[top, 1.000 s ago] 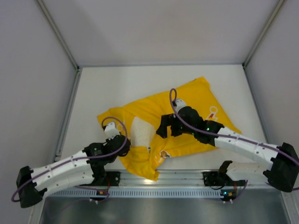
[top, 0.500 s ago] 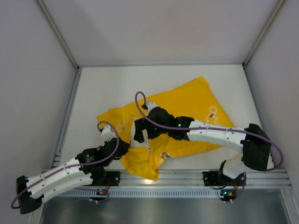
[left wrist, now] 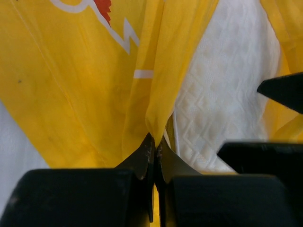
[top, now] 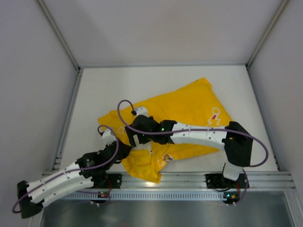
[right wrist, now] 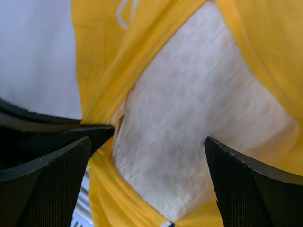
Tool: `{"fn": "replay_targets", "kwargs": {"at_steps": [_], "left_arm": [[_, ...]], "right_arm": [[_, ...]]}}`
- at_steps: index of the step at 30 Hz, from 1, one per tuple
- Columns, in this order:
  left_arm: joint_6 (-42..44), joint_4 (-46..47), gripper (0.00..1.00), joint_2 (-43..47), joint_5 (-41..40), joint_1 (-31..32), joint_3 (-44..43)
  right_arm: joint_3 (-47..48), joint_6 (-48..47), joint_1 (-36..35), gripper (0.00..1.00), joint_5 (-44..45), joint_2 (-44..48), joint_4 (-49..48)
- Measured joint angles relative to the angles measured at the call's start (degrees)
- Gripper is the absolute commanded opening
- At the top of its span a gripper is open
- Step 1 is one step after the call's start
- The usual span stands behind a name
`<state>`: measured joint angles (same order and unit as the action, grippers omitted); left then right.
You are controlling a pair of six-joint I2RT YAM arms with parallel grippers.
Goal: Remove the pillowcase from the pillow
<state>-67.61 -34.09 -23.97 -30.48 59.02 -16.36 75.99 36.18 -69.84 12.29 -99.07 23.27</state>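
Whereas the claws are masked by the arms in the top view, the left claw (left wrist: 154, 142) is shown in the wrist views clamped on a pillowcase (left wrist: 71, 85) fold beside the pillow (right wrist: 189, 109), and the right claw (right wrist: 147, 142) spread apart above it.

Soft, even light is falling from overhead, brightening the white tabletop (top: 109, 90) and casting only faint shadows beside the arms. Glare is glinting on the metal rail (top: 151, 183). In the wrist views the pillowcase (left wrist: 71, 94) is glowing vividly, the tool fingers (left wrist: 142, 161) reading as near-black silhouettes.
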Motion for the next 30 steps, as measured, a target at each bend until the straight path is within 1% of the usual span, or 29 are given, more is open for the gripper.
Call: {"fn": "replay_targets", "kwargs": {"at_steps": [2, 5, 11, 21, 30], "left_arm": [[0.0, 0.0, 0.0, 0.4, 0.1, 0.0, 0.0], [0.0, 0.0, 0.0, 0.7, 0.2, 0.0, 0.0], [0.0, 0.0, 0.0, 1.8, 0.4, 0.0, 0.4], [-0.7, 0.0, 0.0, 4.3, 1.3, 0.0, 1.9], [-0.7, -0.4, 0.0, 4.5, 2.0, 0.0, 1.9]], "right_arm": [[2.2, 0.4, -0.1, 0.99, 4.2, -1.7, 3.3], [2.9, 0.5, -0.2, 0.99, 7.2, -3.5, 5.9], [2.7, 1.2, -1.8, 0.99, 10.6, -4.7, 9.4], [0.1, 1.5, -3.3, 1.0, 8.5, -4.7, 7.1], [-1.2, 0.9, -5.2, 0.99, 6.9, -5.8, 3.3]]}}
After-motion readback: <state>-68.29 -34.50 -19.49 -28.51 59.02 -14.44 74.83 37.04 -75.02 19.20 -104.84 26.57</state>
